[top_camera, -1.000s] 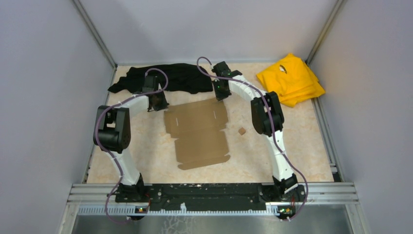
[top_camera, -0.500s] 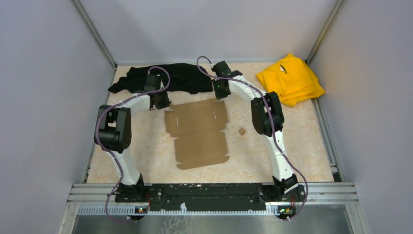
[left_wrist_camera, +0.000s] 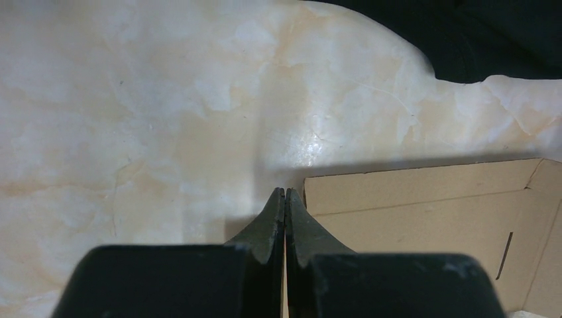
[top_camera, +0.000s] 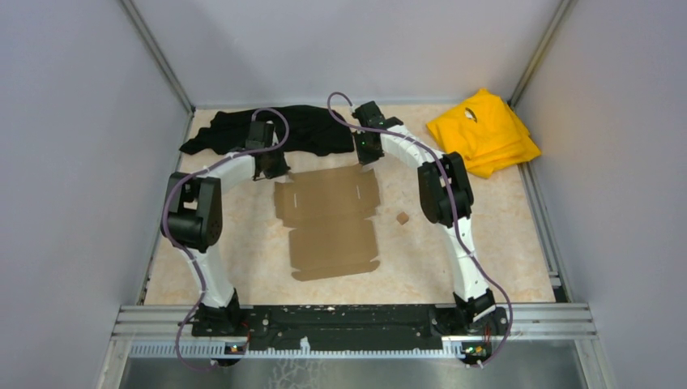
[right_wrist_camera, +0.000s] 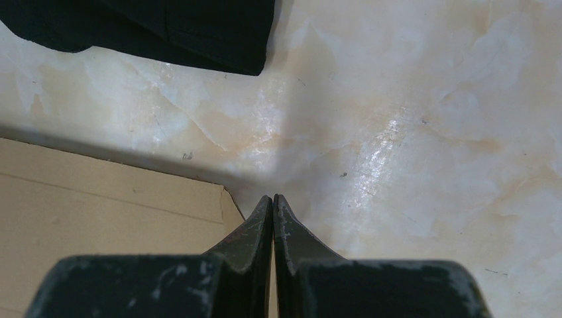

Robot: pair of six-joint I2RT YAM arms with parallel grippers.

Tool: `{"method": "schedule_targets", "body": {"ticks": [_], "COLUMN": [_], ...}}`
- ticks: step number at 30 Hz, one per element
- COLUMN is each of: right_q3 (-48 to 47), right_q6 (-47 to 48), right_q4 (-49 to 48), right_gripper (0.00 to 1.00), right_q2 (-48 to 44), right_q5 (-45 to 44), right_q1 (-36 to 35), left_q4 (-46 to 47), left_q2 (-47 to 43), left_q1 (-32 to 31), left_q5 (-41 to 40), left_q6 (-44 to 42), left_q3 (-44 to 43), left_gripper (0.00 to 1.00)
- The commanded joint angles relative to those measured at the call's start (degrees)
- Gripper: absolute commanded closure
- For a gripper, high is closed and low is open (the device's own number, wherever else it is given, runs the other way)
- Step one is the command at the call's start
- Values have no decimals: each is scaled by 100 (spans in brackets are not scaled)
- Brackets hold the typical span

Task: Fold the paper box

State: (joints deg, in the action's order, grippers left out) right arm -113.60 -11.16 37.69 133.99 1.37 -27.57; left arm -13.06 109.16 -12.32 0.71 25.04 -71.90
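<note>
The paper box [top_camera: 332, 223] is a flat brown die-cut sheet lying mid-table, with its creases and slits facing up. My left gripper [top_camera: 271, 172] sits at the sheet's far left corner, shut on the cardboard's edge. In the left wrist view its fingertips [left_wrist_camera: 285, 192] meet at the cardboard corner [left_wrist_camera: 424, 205]. My right gripper [top_camera: 366, 160] is at the far right corner, also shut on the cardboard's edge. In the right wrist view its tips [right_wrist_camera: 273, 198] close on the cardboard edge [right_wrist_camera: 112, 205].
A black cloth [top_camera: 279, 130] lies along the back behind both grippers. A folded yellow cloth [top_camera: 484, 131] is at the back right. A tiny brown cube [top_camera: 402, 217] rests right of the sheet. Grey walls enclose the marbled tabletop [top_camera: 494, 243].
The left arm has swung right and slightly back, taking the sheet's far left corner along with its gripper. The right arm has stayed still, and the sheet has turned slightly.
</note>
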Motion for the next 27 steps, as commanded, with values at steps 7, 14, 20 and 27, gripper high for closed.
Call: {"method": "schedule_targets", "body": {"ticks": [7, 14, 20, 27], "right_q3": [-28, 21, 49, 49], "right_q6": [-118, -224, -281, -338], "right_q4": [-208, -270, -319, -337], "right_gripper": [100, 100, 100, 100], "right_q2": [-516, -527, -528, -519], "right_q5": [152, 305, 378, 408], "right_q1": [6, 2, -29, -72], "left_q4": [-55, -56, -53, -56], "left_q2": [179, 223, 254, 246], "left_q1": [-160, -240, -305, -348], "left_q5": [8, -16, -18, -18], "left_q6": [89, 128, 159, 183], "left_q3": [-305, -309, -321, -350], "left_gripper": [100, 100, 100, 100]}}
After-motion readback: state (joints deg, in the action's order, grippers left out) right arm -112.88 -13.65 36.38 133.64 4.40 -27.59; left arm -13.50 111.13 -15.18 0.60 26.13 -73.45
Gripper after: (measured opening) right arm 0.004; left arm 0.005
